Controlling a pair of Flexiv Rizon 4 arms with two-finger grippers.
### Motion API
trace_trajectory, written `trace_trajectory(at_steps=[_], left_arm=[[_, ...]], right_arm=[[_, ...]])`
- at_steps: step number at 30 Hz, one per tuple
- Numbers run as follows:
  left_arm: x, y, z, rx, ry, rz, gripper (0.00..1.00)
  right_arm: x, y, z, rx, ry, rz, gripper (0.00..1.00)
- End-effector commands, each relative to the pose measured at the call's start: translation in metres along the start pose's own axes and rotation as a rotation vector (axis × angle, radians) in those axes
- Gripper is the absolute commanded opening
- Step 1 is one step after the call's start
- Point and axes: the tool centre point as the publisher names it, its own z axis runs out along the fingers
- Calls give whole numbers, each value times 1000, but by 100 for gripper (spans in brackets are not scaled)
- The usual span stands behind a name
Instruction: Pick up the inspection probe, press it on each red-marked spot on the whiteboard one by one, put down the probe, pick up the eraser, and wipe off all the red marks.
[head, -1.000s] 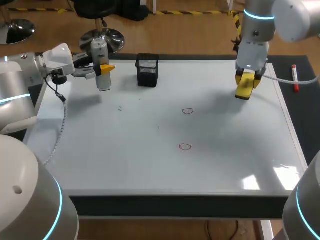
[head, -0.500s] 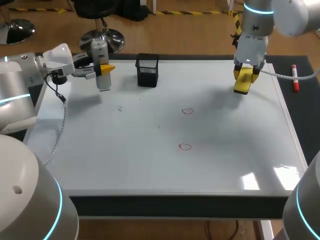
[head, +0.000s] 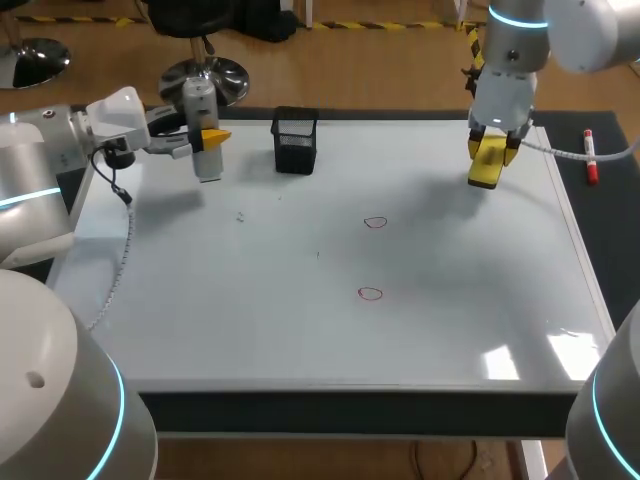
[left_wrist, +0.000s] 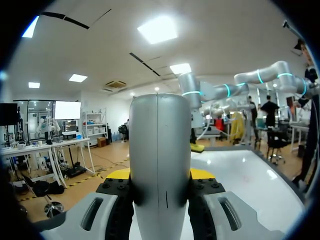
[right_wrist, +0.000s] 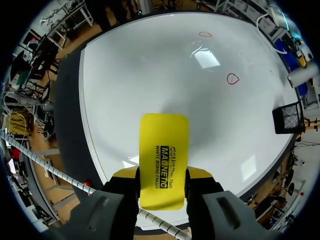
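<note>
My left gripper (head: 205, 136) is shut on the grey cylindrical inspection probe (head: 202, 128), held upright above the whiteboard's far left corner; the probe (left_wrist: 160, 165) fills the space between the fingers in the left wrist view. My right gripper (head: 490, 160) is shut on the yellow eraser (head: 486, 165) above the far right part of the whiteboard (head: 330, 330); in the right wrist view the eraser (right_wrist: 162, 160) sticks out between the fingers. Two red marks are drawn near the board's middle, one (head: 375, 222) farther, one (head: 370, 293) nearer; both (right_wrist: 232, 78) (right_wrist: 205, 34) lie nearer to me than the eraser and to its left.
A black mesh basket (head: 295, 140) stands at the board's far edge, between the two grippers. A red-capped marker (head: 590, 156) lies off the board at the far right. A small speck (head: 241, 215) sits on the board's left part.
My right gripper with the eraser has risen slightly and shifted toward the far edge. The left arm and probe have stayed still.
</note>
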Motion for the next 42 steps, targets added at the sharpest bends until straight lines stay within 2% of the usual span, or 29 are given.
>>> trace_trajectory(at_steps=[1,8,20,29,42], left_arm=[[12,-9,5,5,15,4,0],[36,-20,33,41,108,11,0],[80,-31,81,88,315,5,0],[108,-27,124,101,482,-18,0],[140,-20,166,101,643,-42,0]], right_arm=[[1,0,-1,2,3,-2,0],[1,0,-1,2,3,-2,0],[1,0,-1,2,3,-2,0],[1,0,-1,2,3,-2,0],[1,0,-1,2,3,-2,0]])
